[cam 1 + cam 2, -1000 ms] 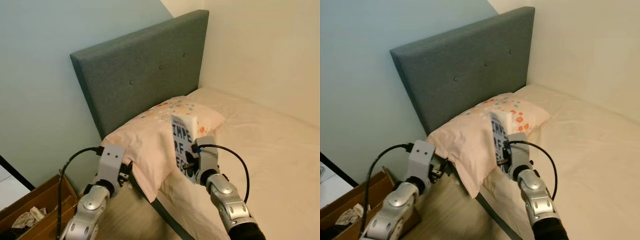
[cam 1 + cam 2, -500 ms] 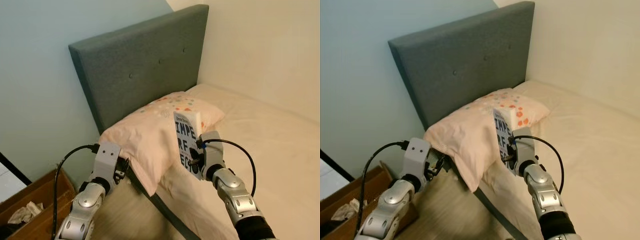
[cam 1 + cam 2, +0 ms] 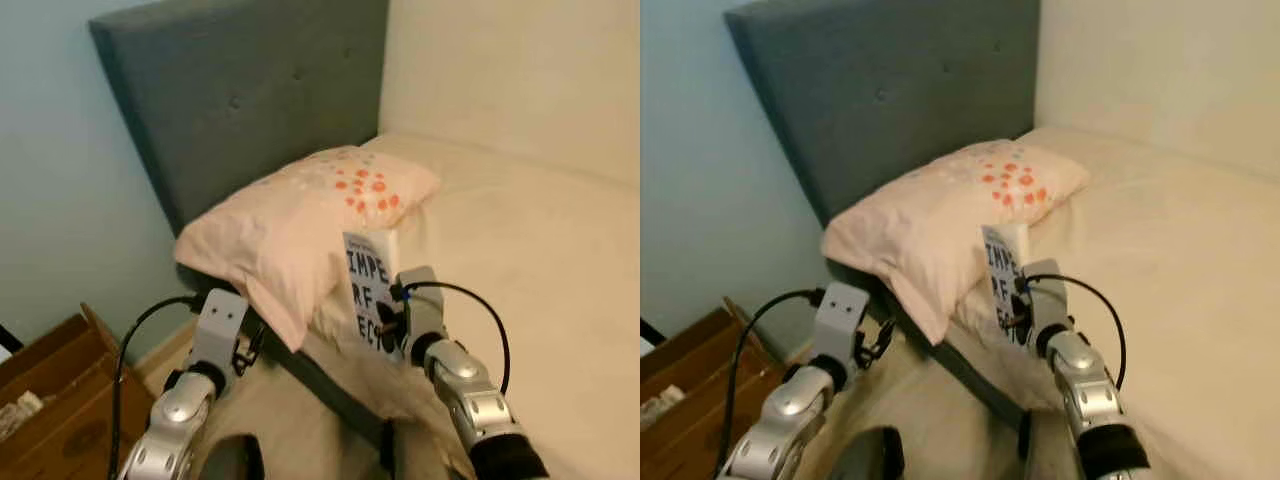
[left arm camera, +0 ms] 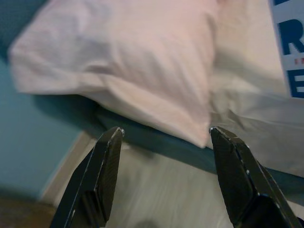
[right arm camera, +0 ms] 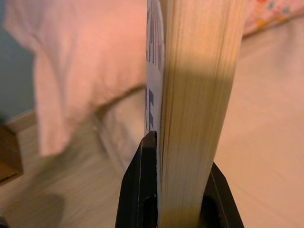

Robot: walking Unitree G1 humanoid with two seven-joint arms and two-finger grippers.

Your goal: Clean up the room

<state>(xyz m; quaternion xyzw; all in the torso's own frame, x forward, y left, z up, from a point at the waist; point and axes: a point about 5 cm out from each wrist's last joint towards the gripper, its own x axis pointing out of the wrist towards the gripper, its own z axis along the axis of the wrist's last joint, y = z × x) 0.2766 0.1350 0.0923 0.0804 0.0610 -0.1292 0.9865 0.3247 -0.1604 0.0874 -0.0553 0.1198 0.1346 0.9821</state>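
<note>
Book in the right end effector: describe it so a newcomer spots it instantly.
Start at the grey-green headboard, drop to the pink spotted pillow on the bed. Just before it, the right end effector holds the book upright: the one white cover with big blue letters.

The white paperback book with dark blue lettering (image 3: 370,290) shows only partial words on its cover, its lower corner hidden behind the right gripper (image 3: 385,326). In the left wrist view the book (image 4: 289,52) is cut off by the upper right edge. The brown cardboard box (image 3: 50,400) runs off the lower left of the left eye view, its contents too blurred to identify. The grey-green padded headboard (image 3: 250,100) is cropped at the top.
</note>
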